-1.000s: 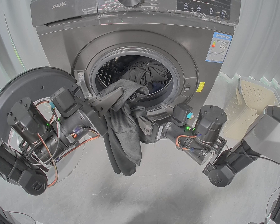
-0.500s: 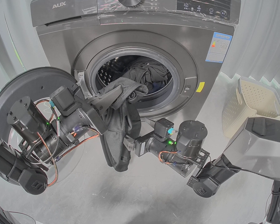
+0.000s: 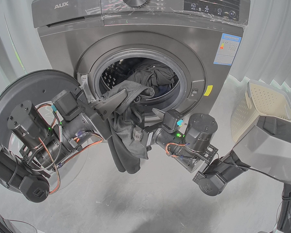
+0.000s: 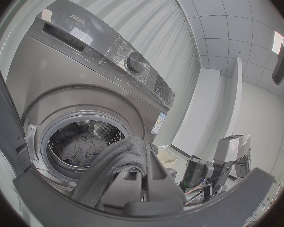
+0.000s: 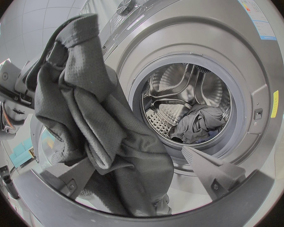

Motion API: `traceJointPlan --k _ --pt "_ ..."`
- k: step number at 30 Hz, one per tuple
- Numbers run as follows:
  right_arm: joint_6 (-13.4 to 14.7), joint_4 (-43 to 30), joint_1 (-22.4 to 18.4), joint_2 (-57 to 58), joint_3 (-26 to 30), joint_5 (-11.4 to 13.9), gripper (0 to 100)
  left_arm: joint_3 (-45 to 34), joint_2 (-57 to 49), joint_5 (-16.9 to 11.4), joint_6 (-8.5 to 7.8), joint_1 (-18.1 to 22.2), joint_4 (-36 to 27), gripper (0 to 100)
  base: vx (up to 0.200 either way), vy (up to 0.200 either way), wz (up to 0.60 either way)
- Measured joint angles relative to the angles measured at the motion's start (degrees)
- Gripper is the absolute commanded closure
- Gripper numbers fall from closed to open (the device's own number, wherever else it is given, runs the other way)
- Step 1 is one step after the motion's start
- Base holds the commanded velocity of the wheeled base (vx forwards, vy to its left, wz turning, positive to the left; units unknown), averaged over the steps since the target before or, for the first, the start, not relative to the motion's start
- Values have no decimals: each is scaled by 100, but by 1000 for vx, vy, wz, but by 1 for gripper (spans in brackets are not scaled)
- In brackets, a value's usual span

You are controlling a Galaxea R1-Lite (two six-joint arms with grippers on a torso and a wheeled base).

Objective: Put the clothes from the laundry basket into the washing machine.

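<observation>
The washing machine (image 3: 145, 33) stands with its round door (image 3: 29, 88) swung wide at nine o'clock of the drum mouth. A cream laundry basket (image 3: 265, 104) leans at four o'clock of the machine. A dark garment (image 3: 127, 136) hangs at seven o'clock of the mouth, its top fold at the lip and the rest dangling below. More dark clothes (image 3: 153, 75) lie inside the drum. The left gripper (image 3: 121, 99) is pinching the garment's top. The right gripper (image 5: 135, 161), at six o'clock, has its fingers spread, one against the hanging cloth.

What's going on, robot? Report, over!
Left gripper shut on dark grey garment, at the washing machine mouth. Right gripper open, at its hanging part. Door wide open; clothes already in drum.
</observation>
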State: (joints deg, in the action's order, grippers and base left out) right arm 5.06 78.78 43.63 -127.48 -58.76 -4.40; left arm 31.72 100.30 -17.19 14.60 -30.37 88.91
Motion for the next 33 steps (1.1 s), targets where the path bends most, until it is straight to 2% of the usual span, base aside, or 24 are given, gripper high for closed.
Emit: traceJointPlan --k 7,19,25,26,33 --pt "22 5 -28 160 94 -5 100 -9 60 1 0 16 0 100 0 0 0" --pt "-49 -41 -538 945 1031 55 100 -9 179 -29 -18 156 0 100 0 0 0" --pt "-33 0 -480 1235 1270 85 100 -46 221 -29 -27 101 -4 100 0 0 0" --pt "-20 7 -468 1270 1279 85 100 -55 226 -32 -27 79 -1 0 0 0 0" --pt "16 132 -422 1508 1456 96 100 -118 267 -137 -10 2 5 0 0 0 0"
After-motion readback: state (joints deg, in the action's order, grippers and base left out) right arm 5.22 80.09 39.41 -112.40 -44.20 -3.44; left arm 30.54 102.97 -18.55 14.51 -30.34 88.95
